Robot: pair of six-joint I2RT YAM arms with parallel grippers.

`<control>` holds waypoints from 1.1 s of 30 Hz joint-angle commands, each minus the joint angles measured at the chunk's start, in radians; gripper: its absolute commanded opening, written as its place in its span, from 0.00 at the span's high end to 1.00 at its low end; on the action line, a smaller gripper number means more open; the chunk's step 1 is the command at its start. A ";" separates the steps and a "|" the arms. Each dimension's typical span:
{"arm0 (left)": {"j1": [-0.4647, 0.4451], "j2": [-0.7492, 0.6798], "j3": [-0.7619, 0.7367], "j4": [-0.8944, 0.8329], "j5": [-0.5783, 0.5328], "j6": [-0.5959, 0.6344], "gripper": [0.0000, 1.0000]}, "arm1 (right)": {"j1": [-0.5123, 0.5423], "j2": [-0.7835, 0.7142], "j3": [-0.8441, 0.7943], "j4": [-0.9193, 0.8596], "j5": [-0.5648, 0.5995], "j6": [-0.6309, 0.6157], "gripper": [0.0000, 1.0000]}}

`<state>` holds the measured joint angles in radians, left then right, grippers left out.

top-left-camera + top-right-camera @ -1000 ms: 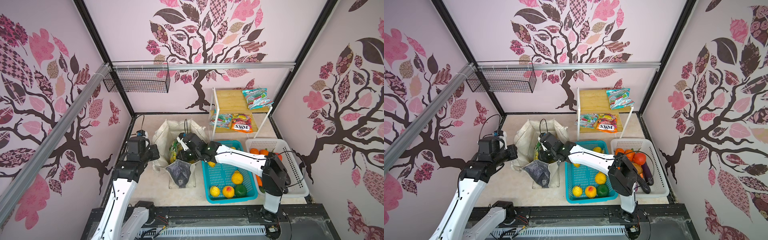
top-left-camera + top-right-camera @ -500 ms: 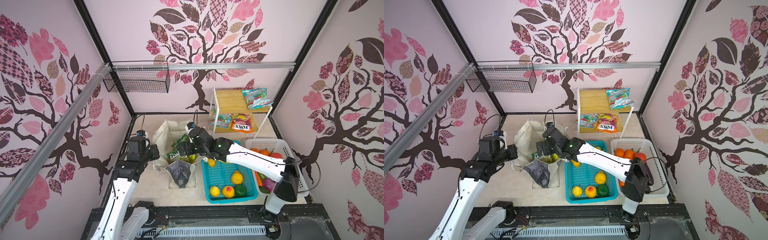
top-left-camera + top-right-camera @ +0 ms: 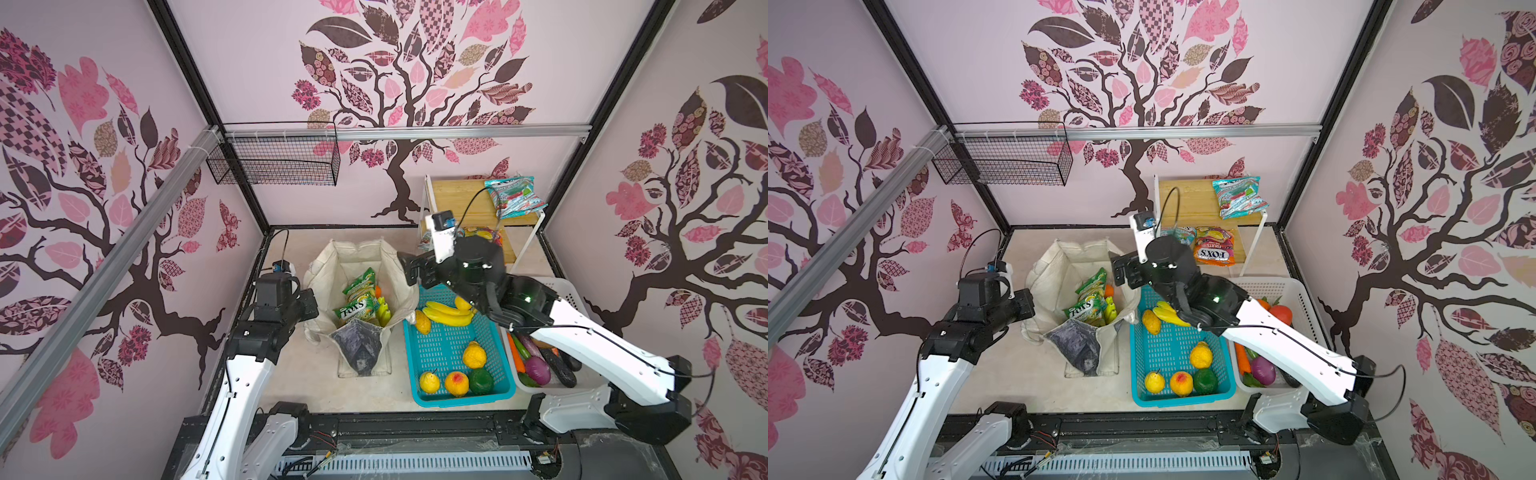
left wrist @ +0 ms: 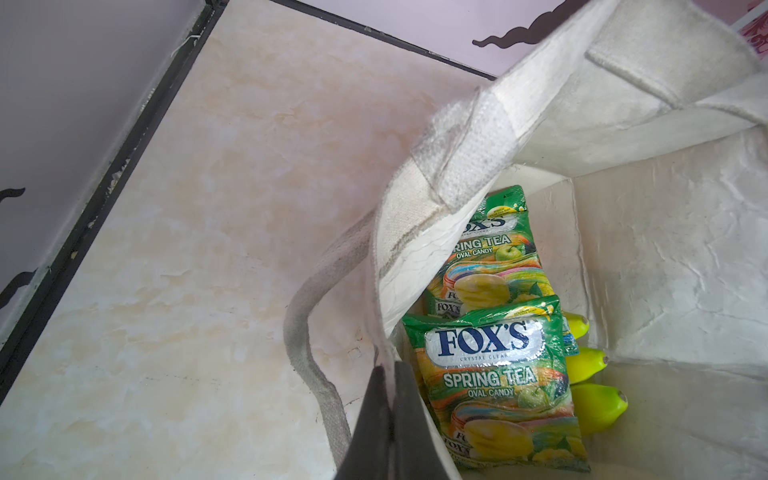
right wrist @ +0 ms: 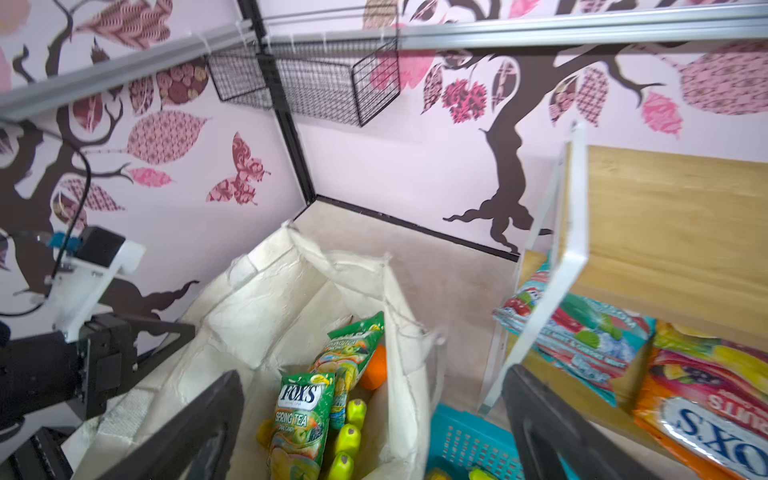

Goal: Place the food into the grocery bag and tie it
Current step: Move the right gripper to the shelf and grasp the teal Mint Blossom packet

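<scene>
The grocery bag (image 3: 328, 266) (image 3: 1054, 270) stands open in the middle of the floor in both top views. Inside it lie two green FOX'S packets (image 3: 359, 299) (image 4: 490, 374) (image 5: 303, 419), a yellow-green banana bunch (image 4: 594, 399) and an orange (image 5: 374, 374). My left gripper (image 4: 392, 370) (image 3: 309, 303) is shut on the bag's left rim and holds it out. My right gripper (image 3: 409, 270) (image 5: 370, 378) hangs open and empty above the bag's right rim, its fingers (image 5: 216, 407) wide apart.
A teal basket (image 3: 461, 401) with bananas and round fruits stands right of the bag. A white basket (image 3: 1298, 303) of vegetables sits beyond it under the right arm. A wooden shelf (image 3: 461, 199) at the back right carries snack packets (image 3: 515, 201). A wire basket (image 3: 274, 166) hangs on the back wall.
My right gripper has opened, left a green packet in the bag, and risen up and to the right out of it. The left arm has not moved.
</scene>
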<state>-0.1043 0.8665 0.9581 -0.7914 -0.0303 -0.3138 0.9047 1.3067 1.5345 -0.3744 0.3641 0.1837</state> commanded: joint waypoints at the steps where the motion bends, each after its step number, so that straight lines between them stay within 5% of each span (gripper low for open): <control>1: 0.003 -0.013 -0.018 0.006 -0.009 0.005 1.00 | -0.154 -0.047 0.055 -0.083 -0.058 0.028 0.00; 5: 0.003 -0.018 -0.022 0.012 -0.003 0.005 1.00 | -0.318 -0.053 0.127 -0.179 -0.070 0.069 0.00; 9: 0.003 -0.018 -0.019 0.012 0.015 0.006 1.00 | -0.620 -0.039 0.163 -0.217 -0.340 0.213 0.00; 11: 0.002 -0.021 -0.021 0.014 0.018 0.007 1.00 | -0.695 -0.034 0.173 -0.232 -0.348 0.224 0.00; 16: 0.003 -0.025 -0.022 0.017 0.023 0.007 1.00 | -0.752 -0.034 0.194 -0.252 -0.194 0.186 0.02; 23: 0.003 -0.033 -0.022 0.018 0.021 0.009 1.00 | -1.027 0.011 0.175 -0.216 -0.439 0.287 0.24; 33: 0.003 -0.027 -0.021 0.015 0.024 0.009 1.00 | -1.057 0.076 0.103 -0.100 -0.535 0.340 0.41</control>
<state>-0.1043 0.8482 0.9581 -0.7940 -0.0154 -0.3138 -0.1425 1.3506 1.6382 -0.5213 -0.1139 0.4969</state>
